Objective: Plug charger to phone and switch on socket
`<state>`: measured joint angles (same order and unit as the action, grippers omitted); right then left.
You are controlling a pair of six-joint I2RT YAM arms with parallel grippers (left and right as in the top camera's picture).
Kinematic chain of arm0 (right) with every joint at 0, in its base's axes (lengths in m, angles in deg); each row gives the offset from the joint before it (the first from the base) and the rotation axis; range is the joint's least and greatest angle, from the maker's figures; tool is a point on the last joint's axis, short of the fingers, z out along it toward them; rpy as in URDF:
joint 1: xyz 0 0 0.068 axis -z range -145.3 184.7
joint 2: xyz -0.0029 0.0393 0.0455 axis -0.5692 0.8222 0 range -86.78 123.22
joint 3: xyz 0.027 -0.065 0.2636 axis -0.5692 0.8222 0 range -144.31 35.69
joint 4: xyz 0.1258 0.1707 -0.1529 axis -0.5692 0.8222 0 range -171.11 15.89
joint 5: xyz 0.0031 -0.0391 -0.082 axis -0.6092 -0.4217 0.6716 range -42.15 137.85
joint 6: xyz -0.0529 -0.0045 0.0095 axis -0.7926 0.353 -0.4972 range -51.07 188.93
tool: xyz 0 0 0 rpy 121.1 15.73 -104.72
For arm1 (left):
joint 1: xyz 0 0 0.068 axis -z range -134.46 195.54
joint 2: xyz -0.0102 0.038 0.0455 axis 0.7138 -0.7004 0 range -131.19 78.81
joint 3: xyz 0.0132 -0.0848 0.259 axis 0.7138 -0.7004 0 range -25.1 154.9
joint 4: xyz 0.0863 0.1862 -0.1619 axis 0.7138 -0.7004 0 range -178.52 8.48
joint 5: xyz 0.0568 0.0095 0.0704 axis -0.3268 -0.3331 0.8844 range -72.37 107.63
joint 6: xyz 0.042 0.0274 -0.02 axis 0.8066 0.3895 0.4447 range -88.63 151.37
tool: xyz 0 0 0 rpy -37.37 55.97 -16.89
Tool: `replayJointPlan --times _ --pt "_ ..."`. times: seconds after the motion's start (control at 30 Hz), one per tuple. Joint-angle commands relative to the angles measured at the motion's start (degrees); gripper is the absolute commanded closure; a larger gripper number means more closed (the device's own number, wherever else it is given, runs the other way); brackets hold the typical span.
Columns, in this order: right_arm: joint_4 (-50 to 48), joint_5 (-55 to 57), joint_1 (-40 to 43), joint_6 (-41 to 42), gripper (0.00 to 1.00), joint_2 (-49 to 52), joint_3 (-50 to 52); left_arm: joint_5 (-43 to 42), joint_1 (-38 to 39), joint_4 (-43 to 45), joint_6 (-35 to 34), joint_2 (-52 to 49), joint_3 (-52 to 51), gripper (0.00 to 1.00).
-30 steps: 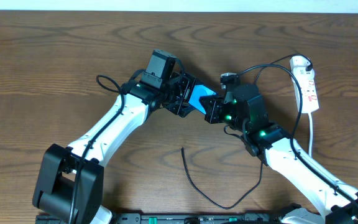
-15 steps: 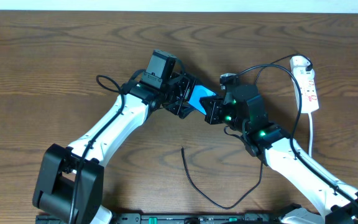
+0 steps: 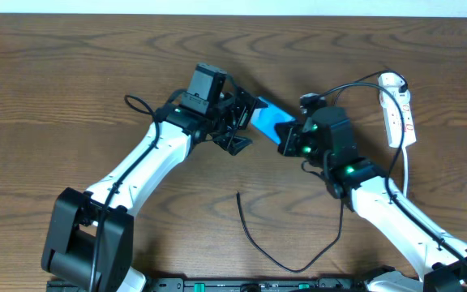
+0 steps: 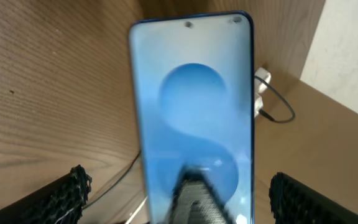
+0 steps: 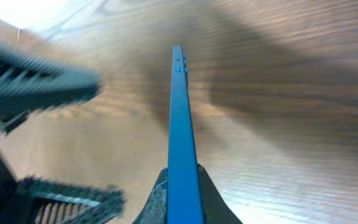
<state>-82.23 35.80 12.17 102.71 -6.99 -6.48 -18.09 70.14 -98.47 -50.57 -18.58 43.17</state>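
1. Right hand (image 3: pixel 289 135) is clenched on the phone (image 3: pixel 267 119), pinching one short end with a finger on the screen and one on the back.
2. Left hand (image 3: pixel 244 126) is released. Its fingers (image 4: pixel 67 194) stand wide of the phone's two long edges and touch neither.
3. Held between the two hands, the phone has its blue screen turned to the left wrist camera. It appears to be carried clear of the counter (image 3: pixel 71 73) by the right hand alone.
4. Judging how it will handle, the phone is light, stiff, glass-faced and slick, so a one-end pinch could let it pivot or slip. Its front-camera dot is at the free end, so the port is probably at the pinched end. A grip across the long edges would be steadier and leave that end clear.
5. Thin and floppy, the charger (image 3: pixel 286 258) lies loose on the counter, its plug tip (image 3: pixel 238 194) well apart from the phone. It is best taken just behind the tip.
6. Far to the right lies the socket (image 3: pixel 401 113), with neither hand on it.
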Motion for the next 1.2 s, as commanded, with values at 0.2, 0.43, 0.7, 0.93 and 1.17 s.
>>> replayJointPlan --times 0.2,0.43,0.7,0.93,1.17 --pt "-0.9 -6.4 8.6 15.1 0.99 -0.3 -1.0 -5.9 -5.3 0.0 2.4 1.6 1.1 0.07" --pt "-2.0 -10.6 10.6 33.2 0.99 -0.3 -1.0 -8.9 -7.2 3.4 2.4 1.6 1.1 0.07" --pt "-7.3 -12.0 10.4 47.8 0.99 -0.3 -1.0 -8.7 -7.2 11.5 2.4 1.6 1.1 0.07" --pt "-13.7 -14.0 10.4 54.1 0.99 -0.3 -1.0 -8.5 -7.2 14.9 2.2 1.6 1.1 0.07" --pt "-19.8 -14.2 8.3 60.6 0.99 -0.3 -1.0 -4.1 -7.2 19.9 2.2 1.6 1.1 0.07"
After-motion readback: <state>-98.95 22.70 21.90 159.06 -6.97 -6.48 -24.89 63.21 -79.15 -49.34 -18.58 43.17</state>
